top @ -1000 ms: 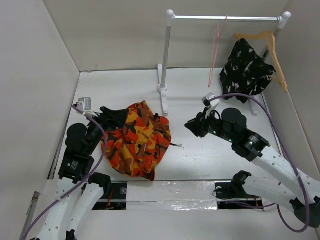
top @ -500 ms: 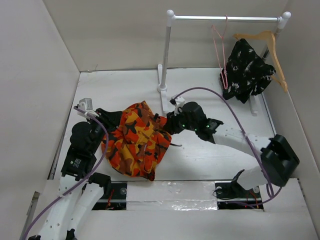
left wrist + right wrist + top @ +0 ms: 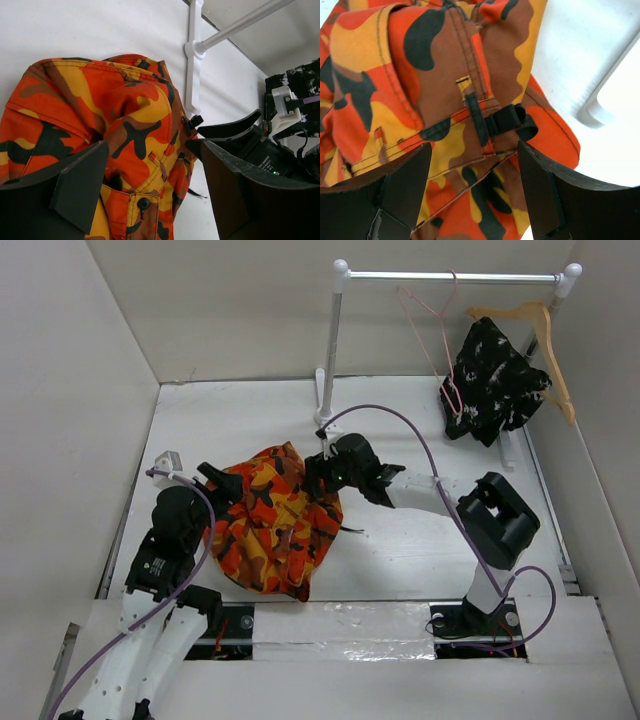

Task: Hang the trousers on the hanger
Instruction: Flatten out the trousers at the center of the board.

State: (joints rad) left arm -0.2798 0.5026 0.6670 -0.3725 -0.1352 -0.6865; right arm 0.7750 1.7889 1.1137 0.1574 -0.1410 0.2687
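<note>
Between the spread fingers of my right gripper (image 3: 474,150) lies the waistband of the trousers (image 3: 435,85), with a belt loop and a black buckle strap (image 3: 507,120) right under the gap. Its jaws stand wide apart and grip nothing. I cannot tell whether the fingertips touch the cloth or hover just over it.

Opposite it, my left gripper (image 3: 154,150) is also parted and empty. The bunched fabric and a dark button (image 3: 144,203) sit between and below its fingers, and my right hand is just across the heap from it.

So the trousers are a crumpled pile on the table (image 3: 420,530), held by neither hand. The hanger (image 3: 432,335), thin pink wire, is well away beyond my right hand. It hangs on the rail (image 3: 450,276) beside the wooden hanger (image 3: 530,325) that carries a dark patterned garment (image 3: 492,380).

As I judge it, almost all of the task is left. I have reached the cloth, but no grasp is made, nothing is lifted or spread, and the hanger is untouched. Closing on the waistband looks like the step in hand.
</note>
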